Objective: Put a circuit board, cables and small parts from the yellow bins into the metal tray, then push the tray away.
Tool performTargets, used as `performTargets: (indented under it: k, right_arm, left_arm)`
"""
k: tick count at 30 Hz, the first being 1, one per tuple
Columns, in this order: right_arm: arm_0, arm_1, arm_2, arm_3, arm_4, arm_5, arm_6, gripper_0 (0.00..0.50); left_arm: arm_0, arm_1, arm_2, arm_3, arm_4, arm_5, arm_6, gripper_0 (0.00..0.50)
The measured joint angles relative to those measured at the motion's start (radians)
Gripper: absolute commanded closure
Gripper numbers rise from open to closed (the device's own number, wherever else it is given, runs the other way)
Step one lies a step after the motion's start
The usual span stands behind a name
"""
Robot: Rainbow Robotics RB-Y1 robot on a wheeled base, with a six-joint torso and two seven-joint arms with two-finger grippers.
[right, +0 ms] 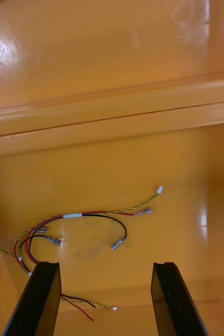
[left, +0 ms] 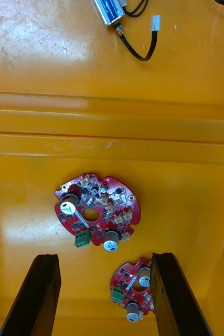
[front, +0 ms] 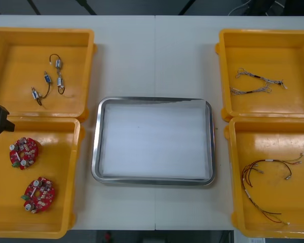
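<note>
While my left pincer [left: 105, 258] hangs wide open and empty over the near yellow bin [left: 195, 210], I judge the first pick in hand, the white-lined metal tray [front: 153, 99] being bare: I must drop and straddle the round red circuit board [left: 97, 210] lying flat, studded with components, just past my fingers [left: 38, 294]. My right pincer [right: 105, 265], likewise open, waits over red-and-yellow cables [right: 91, 215].

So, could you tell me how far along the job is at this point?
Nothing looks done yet: the metal tray is white inside with nothing in it. In hand: the left gripper hangs open over the two circuit boards, and the right gripper hangs open over the red and yellow cables. Left to do: a board, cables and small metal parts into the tray, then the push.
</note>
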Motion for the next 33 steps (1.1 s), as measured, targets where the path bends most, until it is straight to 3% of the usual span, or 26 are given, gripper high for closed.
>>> performTargets:
  k: [33]
  right_arm:
    - [0.000, 0.000, 0.000, 0.000, 0.000, 0.000, 0.000, 0.000]
  left_arm:
    - [0.000, 0.000, 0.000, 0.000, 0.000, 0.000, 0.000, 0.000]
